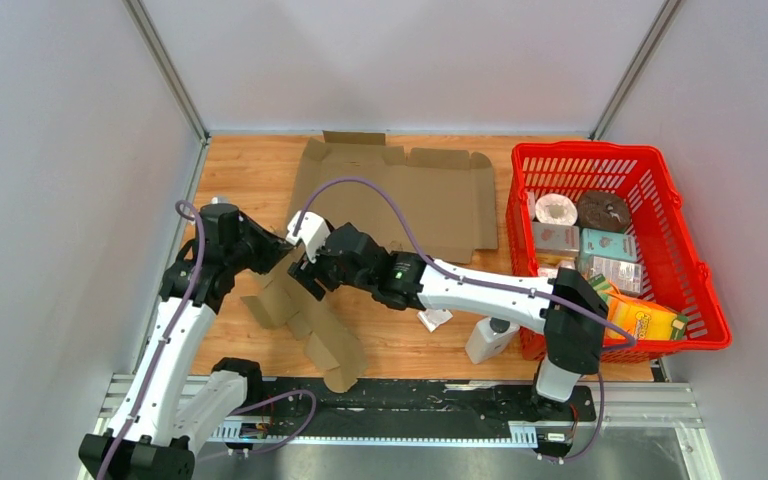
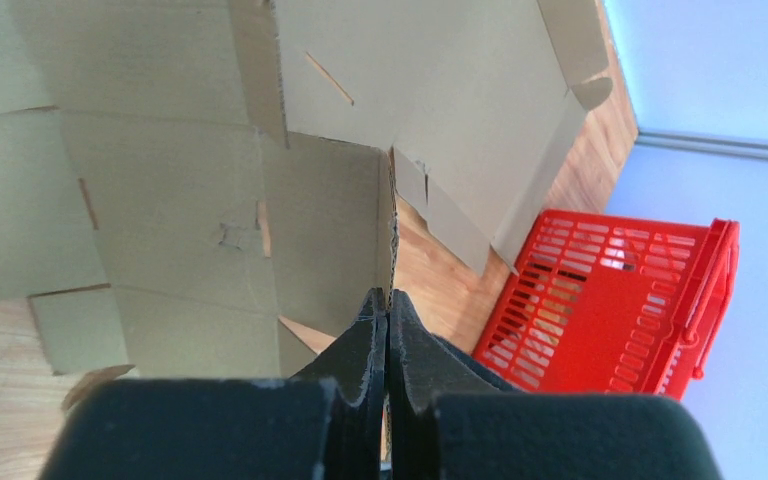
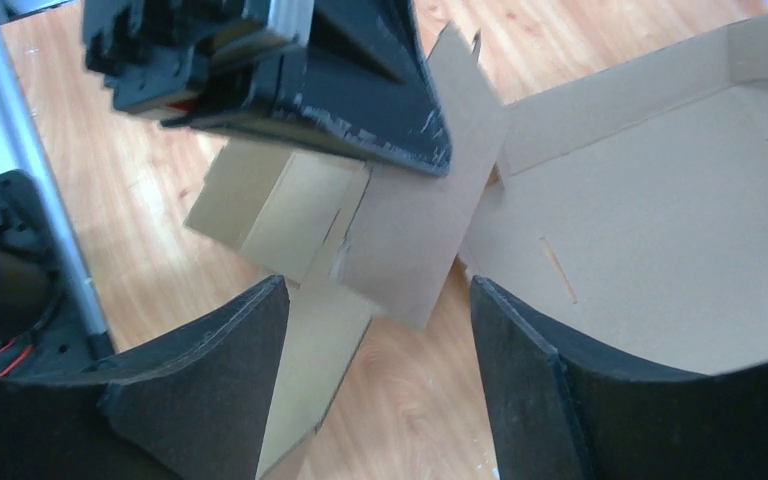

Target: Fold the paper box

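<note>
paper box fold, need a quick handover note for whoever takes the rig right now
Left end effector: shut on a flap edge of the paper box, holding that flap up off the table.
Right end effector: open, hovering by the same flap, gripping nothing.
Box: near left of the table, mostly flat. A second flat cardboard sheet lies at the far edge, with the red basket on the right.
Done: one flap raised.
Left: fold up the walls and flaps, then close the box.

Paper box (image 1: 305, 325) lies at eight o'clock on the table (image 1: 250, 175), with a cardboard sheet (image 1: 410, 195) behind it at twelve. Basket (image 1: 585, 160) sits at three o'clock, and a bottle (image 1: 488, 340) stands just beside its near corner at five.
</note>
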`<state>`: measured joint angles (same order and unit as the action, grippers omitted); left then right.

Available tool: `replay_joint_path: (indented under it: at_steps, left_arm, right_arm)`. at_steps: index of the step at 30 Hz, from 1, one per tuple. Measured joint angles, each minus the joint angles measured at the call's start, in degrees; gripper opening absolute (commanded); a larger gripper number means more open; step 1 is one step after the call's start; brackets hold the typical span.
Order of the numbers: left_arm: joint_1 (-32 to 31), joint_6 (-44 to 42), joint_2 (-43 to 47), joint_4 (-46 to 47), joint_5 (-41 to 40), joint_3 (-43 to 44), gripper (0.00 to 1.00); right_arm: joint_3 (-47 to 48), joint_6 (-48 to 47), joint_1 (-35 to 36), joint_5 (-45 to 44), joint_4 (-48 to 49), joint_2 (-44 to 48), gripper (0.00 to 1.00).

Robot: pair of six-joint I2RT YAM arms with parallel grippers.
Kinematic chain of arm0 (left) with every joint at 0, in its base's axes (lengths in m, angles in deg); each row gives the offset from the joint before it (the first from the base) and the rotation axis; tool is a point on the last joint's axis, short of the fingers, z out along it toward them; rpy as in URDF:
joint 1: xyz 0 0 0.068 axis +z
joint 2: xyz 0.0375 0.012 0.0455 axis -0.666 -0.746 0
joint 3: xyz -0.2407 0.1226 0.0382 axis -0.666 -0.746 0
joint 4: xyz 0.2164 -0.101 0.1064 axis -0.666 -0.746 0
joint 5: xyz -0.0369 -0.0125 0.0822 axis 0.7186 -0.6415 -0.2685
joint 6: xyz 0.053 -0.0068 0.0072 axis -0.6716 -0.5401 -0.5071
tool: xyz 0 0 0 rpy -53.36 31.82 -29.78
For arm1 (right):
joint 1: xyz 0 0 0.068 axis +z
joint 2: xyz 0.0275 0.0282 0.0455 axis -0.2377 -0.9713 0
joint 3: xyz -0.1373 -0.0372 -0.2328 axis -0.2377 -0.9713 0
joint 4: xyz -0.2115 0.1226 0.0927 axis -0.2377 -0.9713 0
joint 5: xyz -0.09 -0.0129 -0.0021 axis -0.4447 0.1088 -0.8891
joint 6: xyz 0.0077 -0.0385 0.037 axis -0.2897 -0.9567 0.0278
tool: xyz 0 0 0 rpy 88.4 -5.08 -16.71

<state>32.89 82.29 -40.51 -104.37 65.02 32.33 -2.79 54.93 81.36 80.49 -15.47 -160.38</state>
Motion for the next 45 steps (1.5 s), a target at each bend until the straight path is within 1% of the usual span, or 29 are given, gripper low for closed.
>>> replay_joint_path:
  at_steps: [1,4,5,10,11,13,14,16,17,18,19,21,22,25,27,28,30,32,34,39,41,45]
  left_arm:
    - [0.0,0.0,-0.1,0.0,0.7,0.0,0.0]
    - [0.0,0.2,-0.1,-0.8,2.0,0.0,0.0]
    - [0.0,0.3,0.0,-1.1,2.2,0.0,0.0]
    - [0.0,1.3,1.2,-1.4,2.1,0.0,0.0]
    - [0.0,1.4,1.4,-1.3,2.0,0.0,0.0]
    - [0.0,1.6,2.0,-0.9,1.9,0.0,0.0]
    - [0.0,1.7,2.3,-0.4,1.9,-0.1,0.0]
    - [0.0,2.0,2.8,0.8,2.1,-1.0,0.0]
    - [0.0,2.1,3.0,1.3,2.4,-1.5,0.03]
    - [0.0,2.1,3.3,2.2,3.1,-2.3,0.08]
    - [0.0,2.1,3.3,3.0,3.7,-3.0,0.18]
    - [0.0,1.3,3.3,4.1,4.9,-3.7,0.34]
    - [0.0,0.8,3.3,4.4,5.6,-3.8,0.48]
    - [0.0,-1.7,5.2,4.8,7.0,-3.9,0.59]
    - [0.0,-3.8,8.4,4.6,6.5,-4.3,0.6]
    - [0.0,-4.8,10.1,4.0,6.1,-4.4,0.65]
    - [0.0,-7.1,12.8,2.7,4.9,-4.4,0.65]
    - [0.0,-9.7,15.0,0.9,3.4,-4.4,0.65]
    - [0.0,-11.8,15.5,-1.0,2.1,-4.4,0.65]
    - [0.0,-15.4,11.0,-1.9,0.2,-8.7,0.63]
    - [0.0,-15.9,7.5,0.0,0.7,-11.1,0.62]
    - [0.0,-17.2,-0.2,5.6,2.2,-14.7,0.6]
  right_arm:
    - [-0.1,-0.6,0.3,-0.8,0.5,-0.2,0.68]
    - [-0.3,-2.8,1.4,-6.3,3.6,-1.6,0.6]
    - [-0.5,-3.4,1.7,-8.1,4.6,-2.1,0.54]
    - [-0.5,-4.9,2.4,-13.5,7.5,-4.0,0.38]
    - [-0.5,-5.1,2.6,-14.0,8.0,-4.2,0.32]
    - [-0.8,-5.4,3.1,-14.9,9.3,-4.2,0.25]
    - [-1.1,-5.5,3.3,-15.3,10.2,-4.2,0.17]
    - [-2.2,-5.6,3.5,-16.4,12.4,-4.1,0.1]
    - [-3.0,-5.7,3.5,-16.9,13.5,-3.9,0.02]
    - [-3.9,-5.6,3.5,-17.3,14.4,-3.7,0.0]
    - [-4.5,-5.6,3.5,-17.6,15.0,-3.5,0.0]
    - [-6.0,-5.5,3.6,-18.3,16.6,-3.2,0.0]
    - [-6.7,-5.2,3.7,-18.8,17.2,-3.0,0.0]
    - [-10.3,-4.0,3.0,-22.0,18.1,-1.3,0.0]
    - [-13.0,-2.5,1.8,-23.4,17.9,0.5,0.0]
    - [-14.3,-1.8,1.1,-23.9,17.7,1.6,0.0]
    - [-16.8,0.2,0.0,-24.2,17.5,4.2,0.0]
    - [-20.5,2.7,-1.4,-24.4,17.3,9.0,0.0]
    - [-23.1,4.7,-2.3,-24.3,17.3,13.2,0.0]
    - [-28.8,9.4,-4.8,-20.9,18.6,22.8,0.0]
    - [-30.3,10.8,-6.1,-19.0,19.4,24.5,0.0]
    - [-32.4,13.4,-8.9,-14.2,20.3,24.9,0.0]
